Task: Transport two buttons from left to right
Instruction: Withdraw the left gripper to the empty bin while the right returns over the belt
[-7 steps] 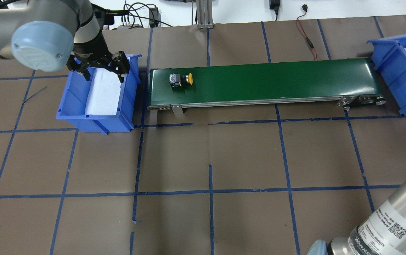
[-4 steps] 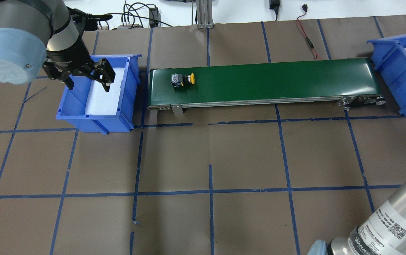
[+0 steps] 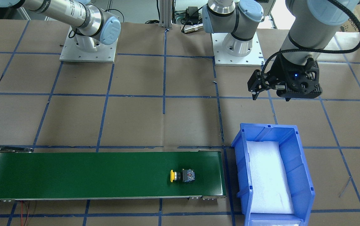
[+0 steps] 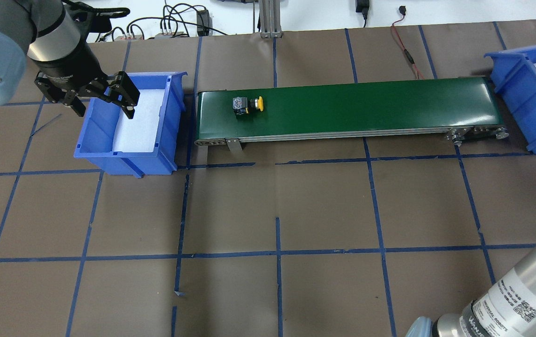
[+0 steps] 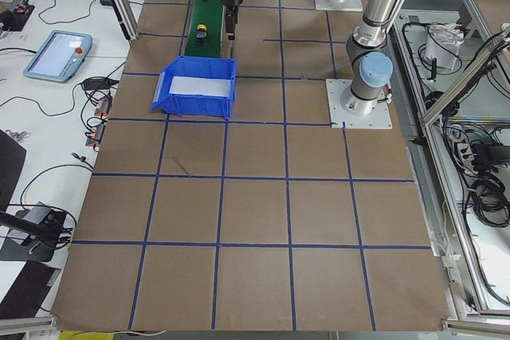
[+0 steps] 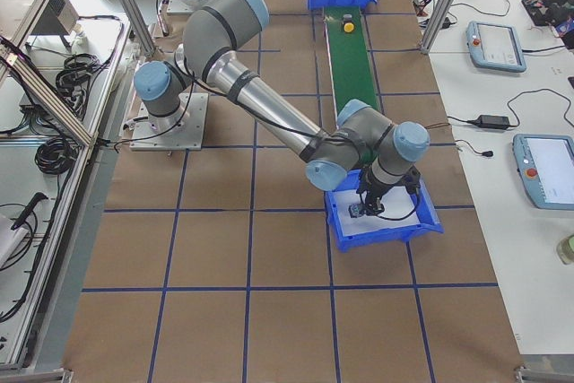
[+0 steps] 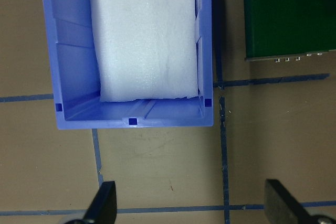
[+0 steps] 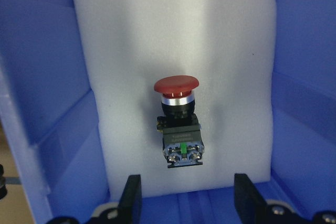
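Though barely in frame, right claw (image 8: 187, 196) agape near red button (image 8: 177, 124)

Two switches: one red push-button switch (image 8: 177, 124) just ahead of the right claw (image 8: 188, 199), one yellow push-button switch (image 4: 248, 105) well off from the left claw (image 4: 105, 113). Two blue bins (image 4: 124, 159) (image 4: 516, 93), one near each claw; two white foam liners (image 7: 147, 35) (image 8: 131, 24). One green conveyor belt (image 4: 366, 105). Two claws.

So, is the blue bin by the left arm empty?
Empty: the blue bin holds only its white foam liner. The yellow button lies outside it, on the green conveyor belt.
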You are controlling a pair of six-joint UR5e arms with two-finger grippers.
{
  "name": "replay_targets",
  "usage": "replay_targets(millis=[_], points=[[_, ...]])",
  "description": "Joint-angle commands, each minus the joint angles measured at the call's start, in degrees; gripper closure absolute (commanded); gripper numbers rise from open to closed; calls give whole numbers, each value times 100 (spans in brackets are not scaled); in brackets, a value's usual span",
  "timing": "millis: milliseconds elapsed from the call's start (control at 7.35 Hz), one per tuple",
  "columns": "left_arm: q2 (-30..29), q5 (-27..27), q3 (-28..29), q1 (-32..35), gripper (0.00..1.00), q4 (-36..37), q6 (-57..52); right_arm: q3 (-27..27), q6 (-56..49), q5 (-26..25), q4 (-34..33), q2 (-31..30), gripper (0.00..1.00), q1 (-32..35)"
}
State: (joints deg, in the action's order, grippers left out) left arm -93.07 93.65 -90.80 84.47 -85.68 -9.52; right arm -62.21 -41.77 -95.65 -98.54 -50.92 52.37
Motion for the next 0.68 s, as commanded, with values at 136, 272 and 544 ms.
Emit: replay_targets(millis=[136, 272, 544], points=[[34, -31, 36, -317, 0, 26, -410, -19, 81, 292, 221, -609, 33, 771], [34, -22, 36, -300, 0, 26, -375, -89, 325, 302, 256, -830, 33, 1227], [43, -40, 36, -282, 0, 17, -375, -334, 1079, 302, 440, -1373, 33, 1905]])
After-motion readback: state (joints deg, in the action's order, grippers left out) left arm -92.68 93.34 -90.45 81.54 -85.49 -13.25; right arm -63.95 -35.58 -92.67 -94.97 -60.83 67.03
